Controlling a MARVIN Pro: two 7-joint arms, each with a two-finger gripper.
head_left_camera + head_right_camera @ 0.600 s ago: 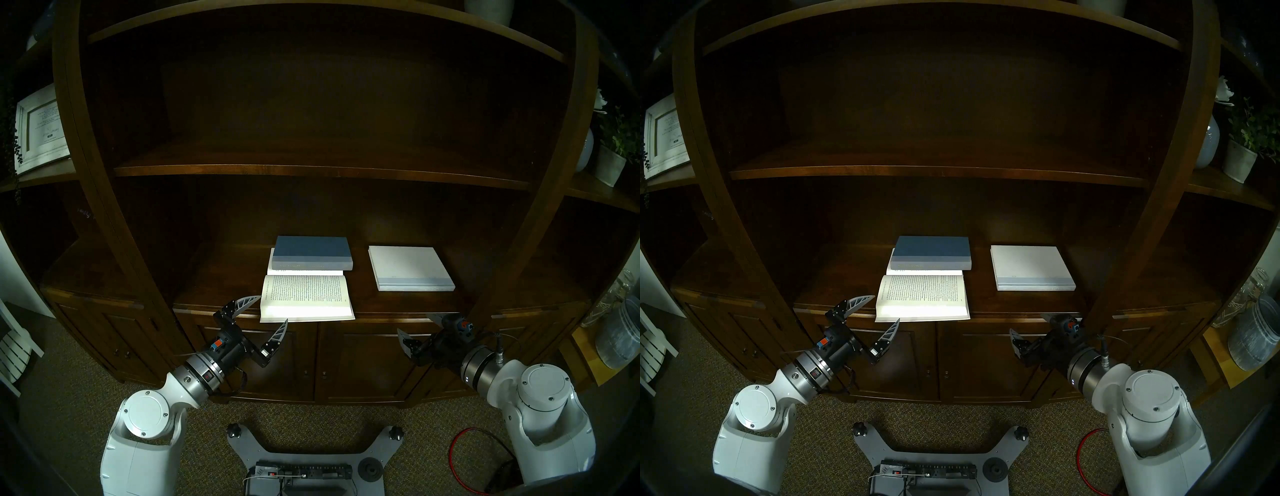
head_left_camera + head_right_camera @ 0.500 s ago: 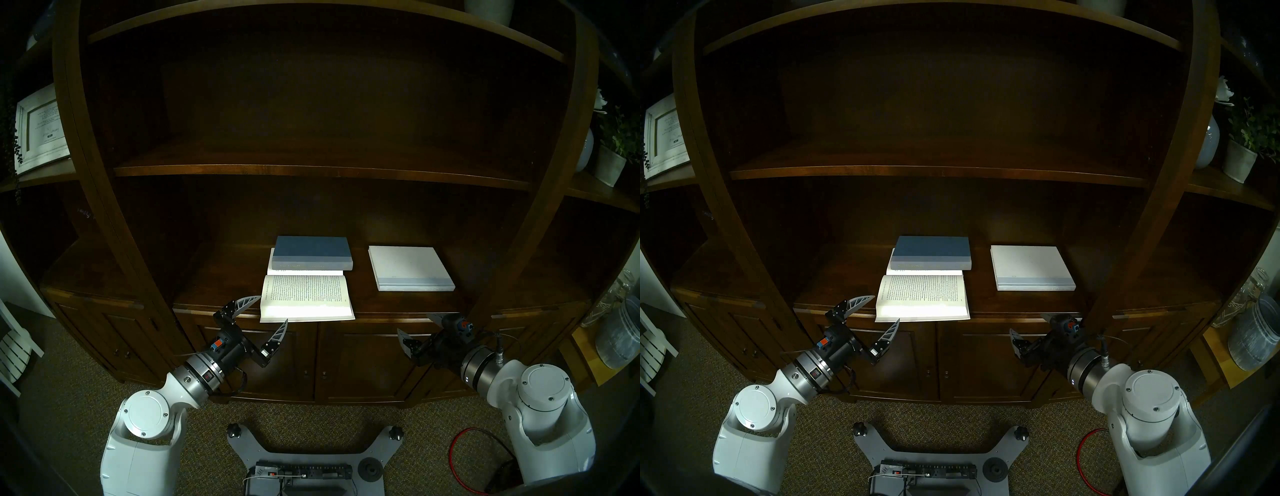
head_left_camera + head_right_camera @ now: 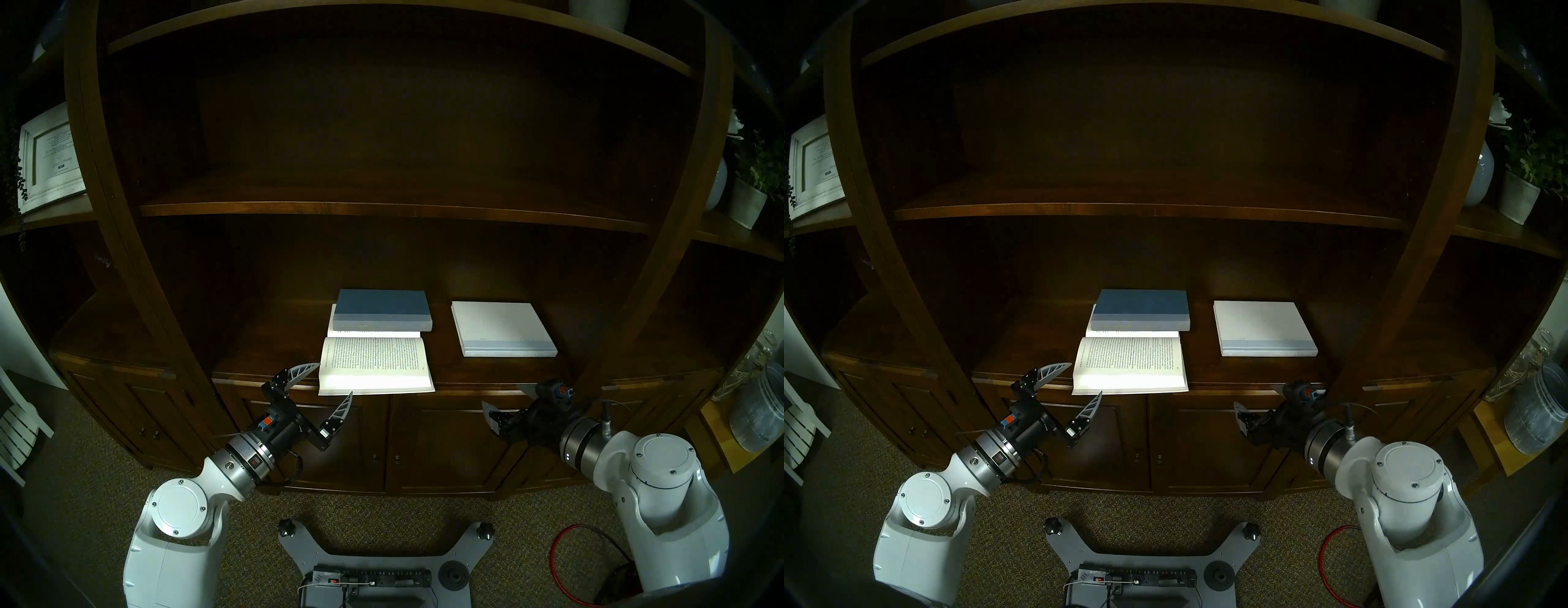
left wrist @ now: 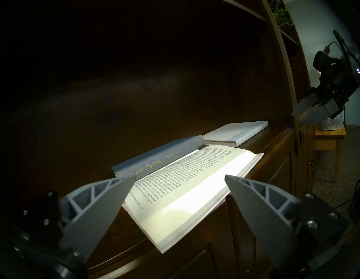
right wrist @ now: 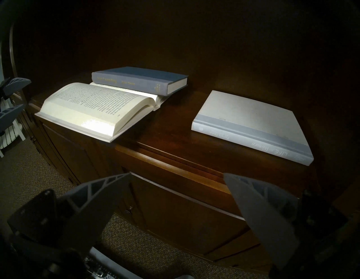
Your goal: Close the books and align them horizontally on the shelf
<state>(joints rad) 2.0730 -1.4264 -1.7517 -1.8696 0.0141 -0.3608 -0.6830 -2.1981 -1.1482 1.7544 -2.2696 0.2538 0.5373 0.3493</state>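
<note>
On the shelf (image 3: 488, 369), an open book (image 3: 375, 365) lies just beyond the wide-open, empty left gripper (image 3: 335, 378).

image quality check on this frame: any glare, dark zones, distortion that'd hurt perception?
Head views: fisheye bows the bookcase uprights; upper shelves nearly black. Left wrist: open book page edge blown out by glare; background black. Right wrist: same glare strip; white book readable; its own fingers dim and soft.
</note>
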